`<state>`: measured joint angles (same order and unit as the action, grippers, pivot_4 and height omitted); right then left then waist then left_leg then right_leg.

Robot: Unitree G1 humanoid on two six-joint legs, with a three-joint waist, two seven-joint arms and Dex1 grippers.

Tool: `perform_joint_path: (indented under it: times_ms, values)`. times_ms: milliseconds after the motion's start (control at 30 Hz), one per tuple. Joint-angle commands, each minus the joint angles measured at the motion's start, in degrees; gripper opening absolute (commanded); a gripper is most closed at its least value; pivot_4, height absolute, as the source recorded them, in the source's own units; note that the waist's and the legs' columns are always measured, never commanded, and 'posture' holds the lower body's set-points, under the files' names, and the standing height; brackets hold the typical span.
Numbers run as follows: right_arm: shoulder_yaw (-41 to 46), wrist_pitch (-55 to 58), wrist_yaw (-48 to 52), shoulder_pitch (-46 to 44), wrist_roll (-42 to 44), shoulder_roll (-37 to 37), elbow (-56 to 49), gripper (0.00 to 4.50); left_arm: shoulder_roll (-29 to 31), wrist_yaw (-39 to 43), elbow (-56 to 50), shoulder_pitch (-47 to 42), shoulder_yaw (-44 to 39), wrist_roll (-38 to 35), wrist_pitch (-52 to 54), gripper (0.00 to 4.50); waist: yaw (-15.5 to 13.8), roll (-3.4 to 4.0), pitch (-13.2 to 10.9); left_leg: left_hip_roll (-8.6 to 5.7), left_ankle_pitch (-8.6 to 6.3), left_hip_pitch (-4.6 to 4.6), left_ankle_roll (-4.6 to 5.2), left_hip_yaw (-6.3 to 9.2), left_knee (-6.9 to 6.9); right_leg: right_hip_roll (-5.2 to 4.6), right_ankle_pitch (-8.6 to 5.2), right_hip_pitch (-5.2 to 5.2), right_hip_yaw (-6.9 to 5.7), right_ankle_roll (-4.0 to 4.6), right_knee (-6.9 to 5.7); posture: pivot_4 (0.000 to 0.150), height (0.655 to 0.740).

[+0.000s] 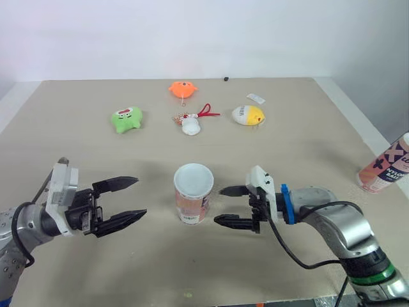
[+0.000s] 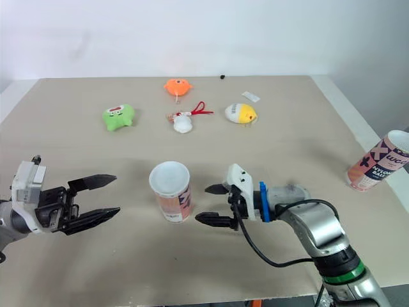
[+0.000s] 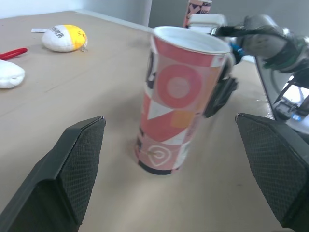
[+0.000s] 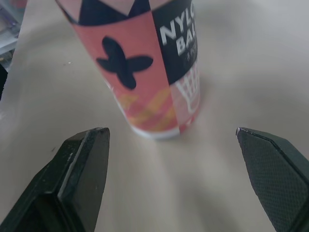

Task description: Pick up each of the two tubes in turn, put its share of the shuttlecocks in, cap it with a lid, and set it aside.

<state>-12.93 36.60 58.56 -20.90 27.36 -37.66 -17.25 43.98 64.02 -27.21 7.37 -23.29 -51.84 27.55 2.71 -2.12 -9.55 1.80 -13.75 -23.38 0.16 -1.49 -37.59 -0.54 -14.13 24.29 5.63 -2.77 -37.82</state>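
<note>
The left tool (image 1: pixel 139 197) hovers over the surface (image 1: pixel 77 153) with its fingers spread wide. Their tips aim at an upright tube (image 1: pixel 193 193), which stands near the middle of the table, a little apart from them. The right tool (image 1: pixel 219 206) faces the tube from the other side, its fingers also spread, with the tips close to the tube's wall but not touching it. The tube stands between the two tools.

A second tube (image 1: pixel 385 167) stands at the right edge, well apart. Toward the far edge lie a green toy (image 1: pixel 126 119), an orange toy (image 1: pixel 183 89), a white toy (image 1: pixel 191 123) with a red cord, and a yellow-and-white toy (image 1: pixel 248 115).
</note>
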Motion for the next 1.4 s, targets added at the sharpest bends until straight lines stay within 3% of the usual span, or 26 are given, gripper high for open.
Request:
perform_joint_path:
  times_ms: [33,700,800,900,1033,1200,1400]
  values:
    - [-2.63,-3.37,1.90,-3.20,-1.85,2.62,2.61,4.48,0.32,-0.51,-3.36,1.26,-3.00,-2.22,-0.15,4.50,0.00,0.00,0.00,0.01,0.00,0.01,0.00,-0.01,0.00,0.00,0.02,0.00,-0.02,0.04,0.00,0.150,0.7400]
    - [-9.15,-8.23,6.23,-9.96,-6.43,12.18,11.32,4.48,0.83,-1.65,-6.61,3.09,-4.33,-3.56,-0.11,4.50,0.02,0.00,0.00,0.06,0.04,0.07,-0.08,0.01,0.00,0.07,0.11,0.02,-0.15,0.42,-0.16,0.150,0.7400]
    - [-8.49,-8.12,6.51,-9.79,-5.93,12.24,11.44,3.77,0.59,-2.14,-6.82,2.55,-3.67,-3.53,-0.02,4.50,0.03,0.00,0.00,0.06,0.04,0.07,-0.09,0.00,0.00,0.07,0.19,0.02,-0.15,0.56,-0.17,0.150,0.7400]
    - [-7.88,-7.63,7.05,-9.29,-5.36,11.52,10.55,2.63,0.32,-2.76,-6.84,1.55,-2.55,-3.34,-0.15,4.50,0.02,0.00,0.00,0.06,0.04,0.06,-0.10,0.00,0.00,0.08,0.18,0.02,-0.17,0.56,-0.18,0.150,0.7400]
    - [-5.21,-4.69,5.77,-8.82,-3.75,10.17,8.90,2.16,-0.67,-3.71,-6.00,-2.60,1.14,-1.89,-1.19,4.50,-0.03,-0.01,0.00,0.03,0.09,0.06,-0.17,-0.01,0.00,0.08,0.19,0.00,-0.19,0.56,-0.19,0.150,0.7400]
    - [4.03,-1.23,1.67,-7.06,-0.63,6.81,6.45,2.09,-3.32,-5.70,-2.32,-11.09,9.29,4.13,-3.31,4.50,-0.35,-0.01,0.00,-0.07,0.14,0.04,-0.26,0.01,-0.03,0.09,0.18,-0.08,-0.18,0.49,-0.22,0.150,0.7400]
    - [23.70,1.34,-14.19,-1.09,0.21,4.68,5.12,2.09,-13.66,-10.21,6.34,-26.09,21.21,12.65,-6.20,4.50,-1.30,-0.08,0.00,-0.27,0.18,-0.06,-0.33,0.05,-0.17,0.17,0.26,-0.15,-0.02,0.29,-0.19,0.150,0.7400]
